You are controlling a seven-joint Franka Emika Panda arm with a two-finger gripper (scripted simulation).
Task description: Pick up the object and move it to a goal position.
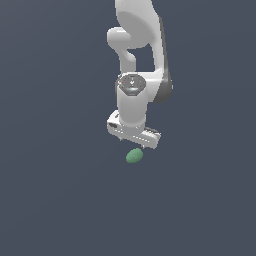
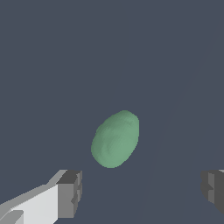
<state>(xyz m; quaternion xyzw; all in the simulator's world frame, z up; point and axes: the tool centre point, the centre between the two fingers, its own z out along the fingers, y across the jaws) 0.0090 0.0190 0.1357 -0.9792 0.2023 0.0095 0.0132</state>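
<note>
The object [image 1: 134, 156] is a small matte green egg-shaped blob lying on the dark grey floor, just below the white arm's hand in the exterior view. In the wrist view the object [image 2: 116, 139] shows large, lying beyond the fingertips and between their lines. My gripper [image 1: 133, 143] hangs right above it, pointing down. My gripper [image 2: 142, 192] is open: one grey fingertip [image 2: 70, 192] and the other fingertip [image 2: 213, 189] stand far apart with nothing between them. The goal position is not marked in either view.
The dark grey floor [image 1: 60, 200] spreads flat all around with no other objects. The white arm [image 1: 137, 60] rises behind and above the hand.
</note>
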